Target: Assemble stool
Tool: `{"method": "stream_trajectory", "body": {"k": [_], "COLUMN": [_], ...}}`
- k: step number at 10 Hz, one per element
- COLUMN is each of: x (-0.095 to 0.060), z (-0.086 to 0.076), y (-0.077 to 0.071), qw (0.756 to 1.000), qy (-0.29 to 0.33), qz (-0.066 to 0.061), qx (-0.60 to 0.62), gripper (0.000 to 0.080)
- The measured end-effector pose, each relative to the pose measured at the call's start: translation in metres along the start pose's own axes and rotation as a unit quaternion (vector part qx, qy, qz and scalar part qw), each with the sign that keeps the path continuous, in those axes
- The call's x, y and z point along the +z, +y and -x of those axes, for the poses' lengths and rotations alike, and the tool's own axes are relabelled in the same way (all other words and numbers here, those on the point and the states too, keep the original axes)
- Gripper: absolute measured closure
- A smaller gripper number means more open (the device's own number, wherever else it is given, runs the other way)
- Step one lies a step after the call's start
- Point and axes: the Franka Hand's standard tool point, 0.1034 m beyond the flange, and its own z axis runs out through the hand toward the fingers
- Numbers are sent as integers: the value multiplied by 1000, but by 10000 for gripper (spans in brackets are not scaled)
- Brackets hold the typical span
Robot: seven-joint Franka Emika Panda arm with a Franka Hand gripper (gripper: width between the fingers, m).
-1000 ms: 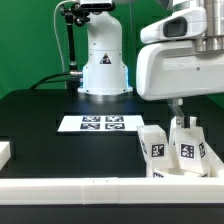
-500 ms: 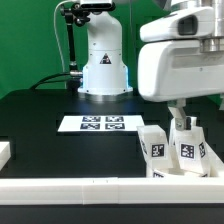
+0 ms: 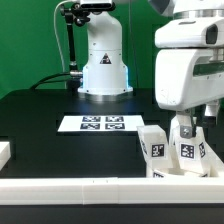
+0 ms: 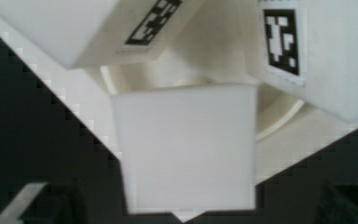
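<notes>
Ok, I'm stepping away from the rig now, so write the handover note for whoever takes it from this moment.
Gripper: open, holding nothing, hovering over the stool parts at the exterior view's right.
Parts: legs stand clustered against the front rail; in the wrist view one leg stands in the round seat.
Marker board: flat mid-table.
Done: all three legs stand in the seat.
Left: grasp the leg below again, finish screwing it in.
</notes>
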Motion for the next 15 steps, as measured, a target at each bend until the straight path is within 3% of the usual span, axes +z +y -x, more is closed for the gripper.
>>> {"method": "stream_trajectory", "body": {"k": [3,5,7,9,12,15], "x": [8,9,9,9,9,10], "z": [6,7,7,7,8,9], "y": [1,1,2,2,2,2], "qw": [1000,1000,1000,999,987,949], "qy": [-6,-7,-7,-7,-8,-5], "qz": [-3,-3,-3,-3,-2,-12], "qx": [7,12,29,39,162,314], "gripper": [151,418,461,461,461,459]}}
